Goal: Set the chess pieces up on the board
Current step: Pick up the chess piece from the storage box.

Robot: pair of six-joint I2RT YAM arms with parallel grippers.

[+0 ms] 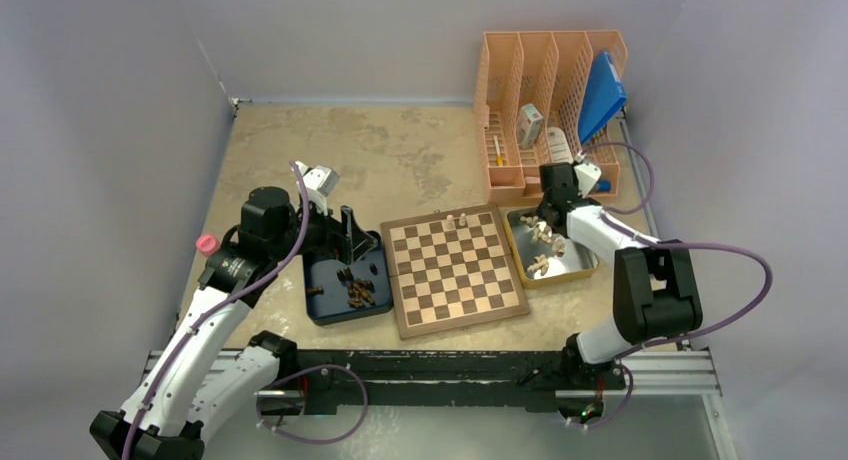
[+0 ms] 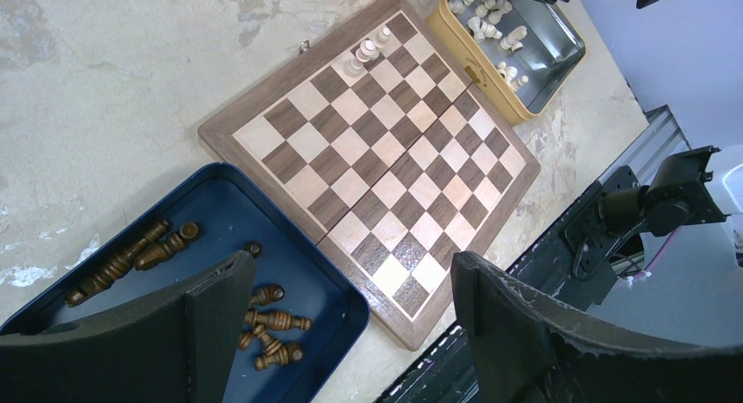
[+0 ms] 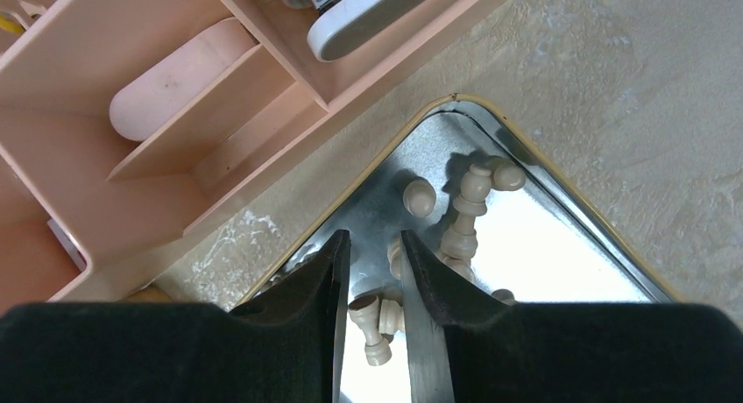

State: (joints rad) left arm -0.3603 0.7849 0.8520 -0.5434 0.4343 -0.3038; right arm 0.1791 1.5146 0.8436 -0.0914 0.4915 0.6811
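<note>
The board (image 1: 455,270) lies in the middle of the table, with two pale pieces (image 1: 457,221) standing on its far edge row; they also show in the left wrist view (image 2: 368,51). Dark pieces (image 1: 355,288) lie in the dark blue tray (image 1: 325,305). Pale pieces (image 1: 545,242) lie in the yellow tray (image 1: 585,270). My left gripper (image 2: 350,263) is wide open and empty above the blue tray's corner and the board's edge (image 2: 394,175). My right gripper (image 3: 370,245) is low in the yellow tray (image 3: 526,149), its jaws a narrow gap apart with two lying pale pieces (image 3: 377,322) below them.
A peach desk organizer (image 1: 550,100) with a blue folder (image 1: 600,95) and small items stands behind the yellow tray, close to my right gripper; its wall shows in the right wrist view (image 3: 175,158). A pink object (image 1: 207,244) sits at the table's left edge.
</note>
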